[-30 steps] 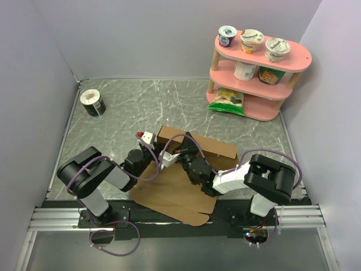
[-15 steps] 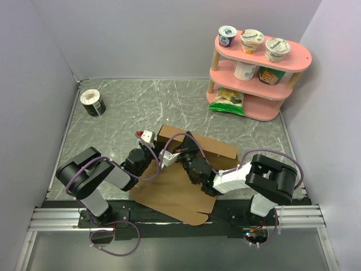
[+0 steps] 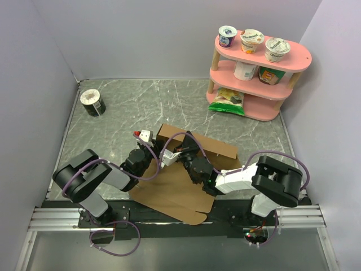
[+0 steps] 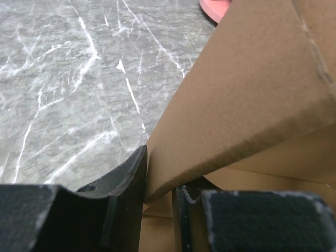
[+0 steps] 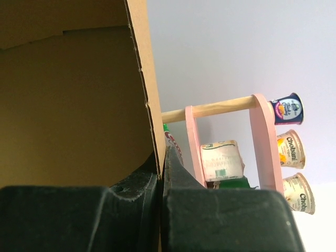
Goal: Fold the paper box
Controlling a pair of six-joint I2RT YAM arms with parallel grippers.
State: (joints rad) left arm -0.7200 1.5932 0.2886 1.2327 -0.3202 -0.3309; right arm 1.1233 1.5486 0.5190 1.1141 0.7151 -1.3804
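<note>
The paper box [image 3: 179, 189] lies at lower centre of the top view on the marble table [image 3: 141, 107], between the two arms; its far wall stands upright, its near flap reaches toward the rail at the bottom; the left gripper [image 4: 160, 176] pinches a raised flap, one finger on each face; the right gripper [image 5: 161, 163] is nearly closed on the thin edge of an upright panel; a pink shelf [image 3: 256, 73] with yogurt cups [image 3: 252, 39] stands at upper right.
</note>
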